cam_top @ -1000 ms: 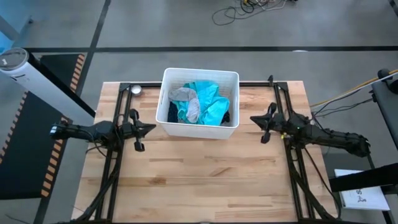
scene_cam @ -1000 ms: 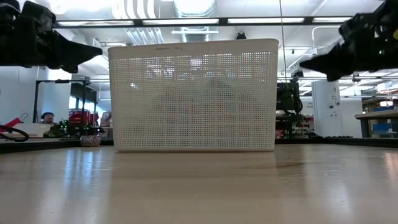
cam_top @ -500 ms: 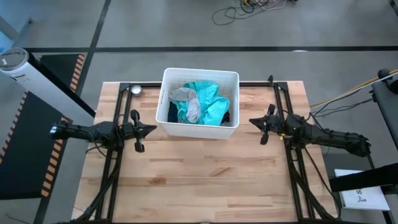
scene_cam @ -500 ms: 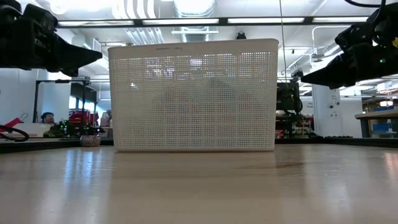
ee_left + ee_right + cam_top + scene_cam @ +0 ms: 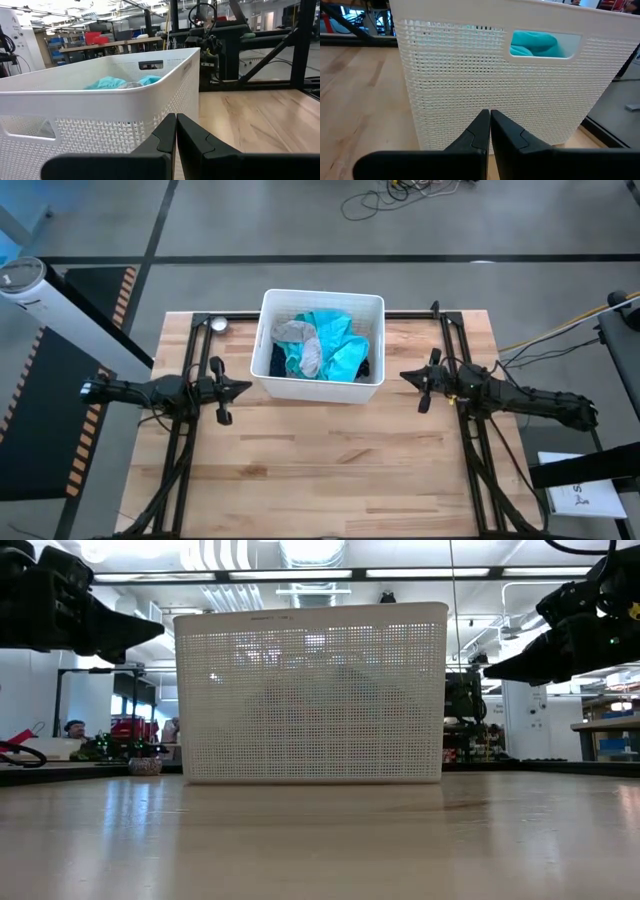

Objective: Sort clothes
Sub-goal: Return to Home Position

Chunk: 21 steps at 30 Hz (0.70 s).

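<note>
I find the white basket (image 5: 320, 390), full of clothes (image 5: 335, 340), blocking the table (image 5: 330, 470) at far middle. The near half lies open; the side gaps look passable, I think.

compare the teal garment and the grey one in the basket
The teal garment is bright and spreads over most of the basket; the grey garment is dull and much smaller. The grey garment lies on top, nearer the left arm; the teal garment reaches the right arm's side. Both lie crumpled in the basket; left gripper and right gripper wait shut beside it.
</note>
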{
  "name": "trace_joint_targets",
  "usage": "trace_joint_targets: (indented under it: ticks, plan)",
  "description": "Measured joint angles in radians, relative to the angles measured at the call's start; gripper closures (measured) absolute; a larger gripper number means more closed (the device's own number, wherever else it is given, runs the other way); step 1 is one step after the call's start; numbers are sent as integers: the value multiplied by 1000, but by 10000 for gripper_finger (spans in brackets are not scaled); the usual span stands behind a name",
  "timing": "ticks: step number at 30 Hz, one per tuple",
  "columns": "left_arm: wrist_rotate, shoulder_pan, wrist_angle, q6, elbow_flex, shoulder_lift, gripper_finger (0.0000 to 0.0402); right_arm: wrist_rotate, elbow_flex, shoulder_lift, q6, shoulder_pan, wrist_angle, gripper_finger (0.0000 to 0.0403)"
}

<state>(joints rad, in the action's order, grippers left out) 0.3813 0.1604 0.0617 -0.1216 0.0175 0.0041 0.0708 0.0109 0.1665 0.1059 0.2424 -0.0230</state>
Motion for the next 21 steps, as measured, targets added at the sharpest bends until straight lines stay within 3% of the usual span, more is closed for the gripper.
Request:
trace_joint_targets:
  ticks: [21]
  plan:
    - [0,0,39,61,4,1,395,1,0,0,1,0,-1,403]
